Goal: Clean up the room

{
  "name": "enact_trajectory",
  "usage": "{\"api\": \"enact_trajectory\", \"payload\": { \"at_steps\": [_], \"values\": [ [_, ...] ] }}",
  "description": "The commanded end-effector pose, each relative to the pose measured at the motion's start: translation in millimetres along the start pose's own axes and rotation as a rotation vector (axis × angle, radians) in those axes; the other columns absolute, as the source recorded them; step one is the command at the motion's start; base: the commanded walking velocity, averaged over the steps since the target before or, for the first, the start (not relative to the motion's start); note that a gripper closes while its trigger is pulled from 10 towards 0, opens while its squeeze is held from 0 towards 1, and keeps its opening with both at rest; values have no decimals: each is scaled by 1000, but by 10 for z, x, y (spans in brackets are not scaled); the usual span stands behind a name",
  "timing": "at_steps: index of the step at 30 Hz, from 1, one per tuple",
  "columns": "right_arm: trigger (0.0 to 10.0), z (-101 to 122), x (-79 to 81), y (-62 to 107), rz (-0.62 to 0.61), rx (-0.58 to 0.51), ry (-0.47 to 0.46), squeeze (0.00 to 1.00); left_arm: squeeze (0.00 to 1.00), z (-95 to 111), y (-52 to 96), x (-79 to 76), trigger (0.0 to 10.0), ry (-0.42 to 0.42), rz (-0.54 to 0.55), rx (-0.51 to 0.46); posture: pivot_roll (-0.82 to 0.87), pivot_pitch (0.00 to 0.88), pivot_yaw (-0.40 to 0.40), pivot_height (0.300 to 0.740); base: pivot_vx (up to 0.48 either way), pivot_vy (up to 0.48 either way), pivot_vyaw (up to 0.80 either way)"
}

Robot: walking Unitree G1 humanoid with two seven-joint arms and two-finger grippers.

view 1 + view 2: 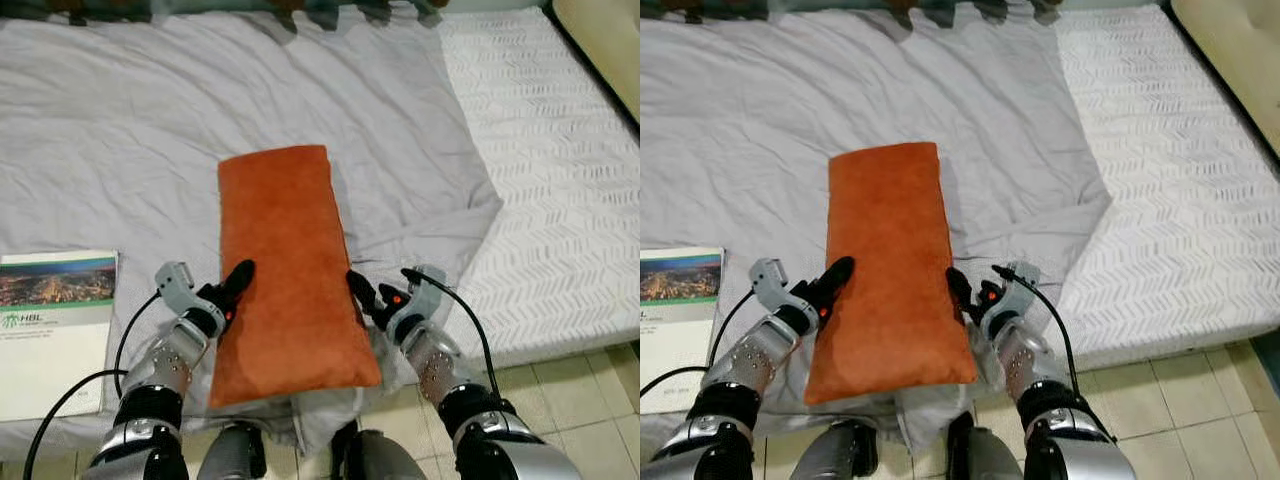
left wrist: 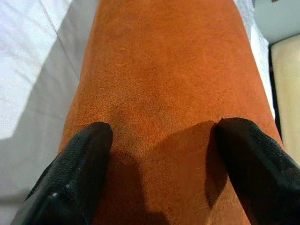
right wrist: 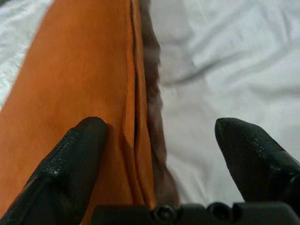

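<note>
"HBL" on the booklet (image 1: 55, 330)

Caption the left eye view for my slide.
Both end effectors, left and right, flank an orange pillow on the bed.

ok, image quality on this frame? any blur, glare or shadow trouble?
Eye views: sharp, evenly lit, no glare; orange pillow and both grippers crisp. Left wrist view: left gripper fingertips soft, casting shadows on the pillow. Right wrist view: right gripper fingertips blurred, dark shadow along the pillow's edge.

An orange cushion (image 1: 890, 270) lies lengthwise on a bed's grey sheet (image 1: 760, 120). The left tool (image 1: 830, 280) presses its left edge, the right tool (image 1: 965, 290) its right edge. A booklet (image 1: 675, 300) lies left.
</note>
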State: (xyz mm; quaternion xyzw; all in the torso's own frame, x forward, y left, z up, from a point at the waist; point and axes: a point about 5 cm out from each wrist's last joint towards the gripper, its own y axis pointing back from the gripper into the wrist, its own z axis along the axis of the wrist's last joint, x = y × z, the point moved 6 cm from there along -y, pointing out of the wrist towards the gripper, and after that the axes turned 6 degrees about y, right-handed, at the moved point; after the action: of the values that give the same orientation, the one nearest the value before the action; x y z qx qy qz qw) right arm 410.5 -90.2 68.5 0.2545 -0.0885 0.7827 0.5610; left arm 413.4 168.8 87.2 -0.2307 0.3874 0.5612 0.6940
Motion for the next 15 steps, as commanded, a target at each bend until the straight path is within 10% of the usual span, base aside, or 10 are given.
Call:
{"api": "enact_trajectory", "payload": {
  "at_steps": [1, 11, 15],
  "values": [
    [10000, -174, 32, 6, 2, 53, -23, 0, 0, -130, -6, 70, 10000, 27, 33, 40, 43, 540, -78, 740, 0, 0, 0],
    [10000, -275, 358, -114, 39, 72, -59, 0, 0, -341, -27, 177, 10000, 47, 113, 88, 69, 571, -59, 740, 0, 0, 0],
    [10000, 39, 406, -189, 64, -19, -35, 0, 0, -362, 33, 294, 10000, 68, 144, 83, 63, 558, -73, 740, 0, 0, 0]
  ]
}}
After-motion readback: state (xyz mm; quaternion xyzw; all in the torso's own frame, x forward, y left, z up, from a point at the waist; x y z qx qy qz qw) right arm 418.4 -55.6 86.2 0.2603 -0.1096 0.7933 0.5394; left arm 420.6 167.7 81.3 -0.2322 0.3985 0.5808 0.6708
